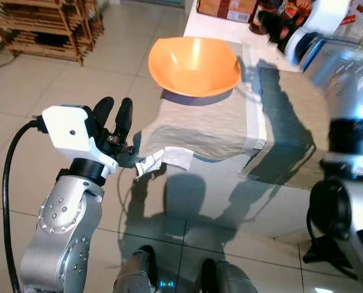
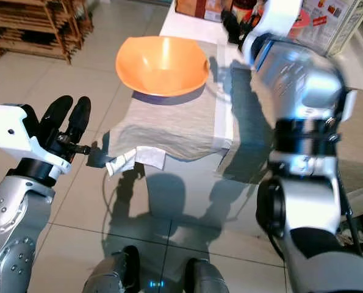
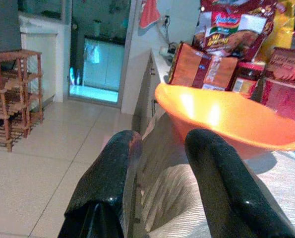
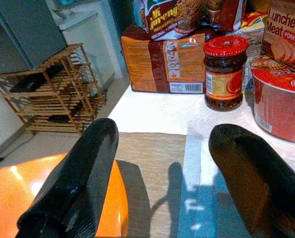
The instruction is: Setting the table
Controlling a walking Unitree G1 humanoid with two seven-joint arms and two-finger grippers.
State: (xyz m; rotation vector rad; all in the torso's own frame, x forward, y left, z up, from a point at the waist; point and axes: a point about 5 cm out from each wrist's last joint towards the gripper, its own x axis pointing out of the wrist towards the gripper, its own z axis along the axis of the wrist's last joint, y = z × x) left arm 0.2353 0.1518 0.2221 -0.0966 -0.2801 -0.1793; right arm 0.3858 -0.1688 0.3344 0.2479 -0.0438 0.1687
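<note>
Orange plastic is what stands out first: a wide bowl (image 1: 194, 66) has been set on a grey-beige cloth mat (image 1: 205, 128), beyond and to the right of the left pincer (image 1: 113, 112). The mat is spread over the near corner of the white worktop (image 1: 208, 27), and its front edge has been left hanging off the side, with a pale lower layer or label (image 1: 163, 160) drooping from it just beside the left pincer's fingertips. That overhang suggests the mat has not been squared up, and the left pincer is probably placed there so the loose edge can be taken and pulled straight.

The left pincer is held off the worktop's near-left corner, its two black fingers (image 3: 107, 183) slightly parted with nothing between them; in its wrist view the cloth edge lies just ahead of the gap and the bowl a little further on.

The right pincer (image 4: 172, 183) is held above the mat on the far side of the bowl, its fingers spread wide and empty. Ahead of it, along the back of the worktop, a red-lidded jar (image 4: 225, 72), a brown packet (image 4: 162, 62) and a red tub (image 4: 281, 101) are lined up, likely kept there to leave the mat free for the place setting.

A wooden rack (image 1: 47, 27) stands on the tiled floor (image 1: 22, 116), well apart from the left pincer.
</note>
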